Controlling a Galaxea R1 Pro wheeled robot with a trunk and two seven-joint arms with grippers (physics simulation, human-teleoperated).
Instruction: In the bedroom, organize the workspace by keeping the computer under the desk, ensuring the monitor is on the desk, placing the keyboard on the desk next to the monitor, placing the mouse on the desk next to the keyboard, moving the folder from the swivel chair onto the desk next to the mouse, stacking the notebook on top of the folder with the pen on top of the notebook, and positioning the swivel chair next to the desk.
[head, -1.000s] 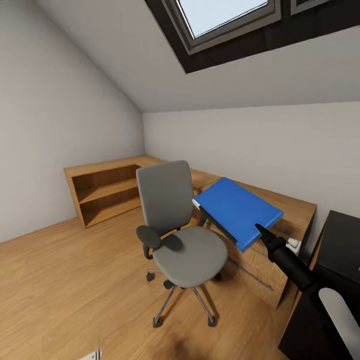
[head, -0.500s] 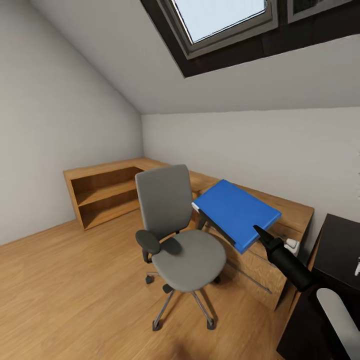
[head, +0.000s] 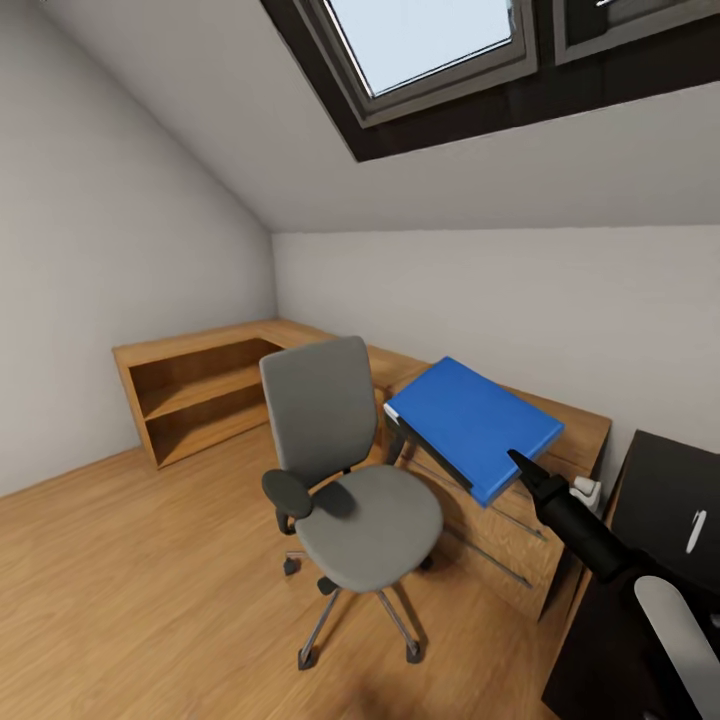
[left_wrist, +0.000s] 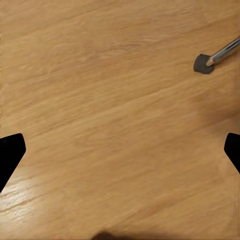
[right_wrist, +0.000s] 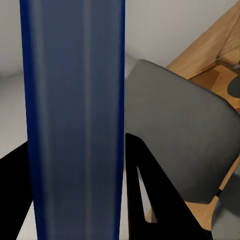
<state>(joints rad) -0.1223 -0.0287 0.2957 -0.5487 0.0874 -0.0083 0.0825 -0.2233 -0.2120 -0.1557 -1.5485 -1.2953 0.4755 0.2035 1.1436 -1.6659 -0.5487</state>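
The bright-blue folder (head: 474, 422) hangs tilted in the air to the right of the swivel chair (head: 350, 470), clear of its grey seat. My right gripper (head: 520, 465) is shut on the folder's near corner. In the right wrist view the folder (right_wrist: 75, 115) stands edge-on between the two black fingers (right_wrist: 145, 190), with the chair's grey back (right_wrist: 185, 140) behind it. A pale pen (head: 696, 530) lies on a black top (head: 660, 490) at the right edge; I cannot tell whether this is the desk. My left gripper (left_wrist: 120, 150) is open above the wood floor.
Low light-wood shelving (head: 200, 385) runs along the far wall and around the corner behind the chair. A small white object (head: 586, 490) shows beside my right gripper. A chair leg and caster (left_wrist: 207, 61) show in the left wrist view. Bare floor lies left of the chair.
The whole head view has shifted, so the chair and shelving sit further left and more of the black top, with the pen, has come into sight. The folder stays held.
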